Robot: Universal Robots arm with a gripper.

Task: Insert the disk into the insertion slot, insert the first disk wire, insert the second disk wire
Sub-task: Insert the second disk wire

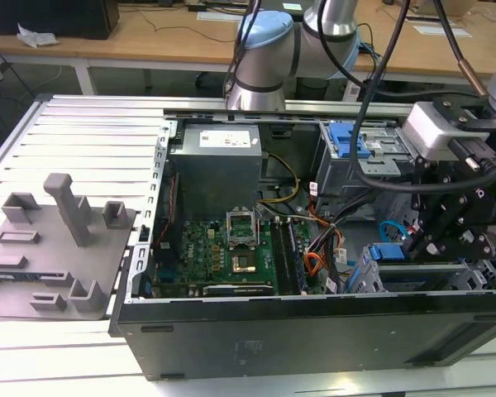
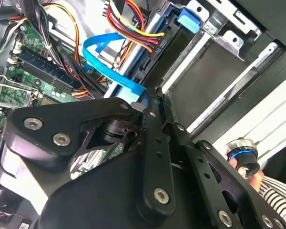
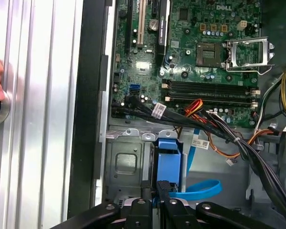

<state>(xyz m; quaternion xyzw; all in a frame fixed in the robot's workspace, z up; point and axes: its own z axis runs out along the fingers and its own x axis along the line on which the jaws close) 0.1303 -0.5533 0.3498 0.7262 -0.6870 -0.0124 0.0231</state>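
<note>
Light-blue second disk wire [image 3: 200,191]; green motherboard [image 1: 223,248]; bright blue disk [image 3: 169,164] frame.

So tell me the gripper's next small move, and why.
Probably a short, straight push on the plug toward the disk's rear edge. In the second wrist view the gripper sits at the end of the light-blue cable, beside the disk already lying in the drive cage; whether the plug is seated can't be told.

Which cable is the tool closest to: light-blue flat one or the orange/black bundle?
The flat light-blue cable: its loop ends right at the tool tips in the second wrist view. The orange and black wire bundle runs farther off, toward the motherboard.
</note>
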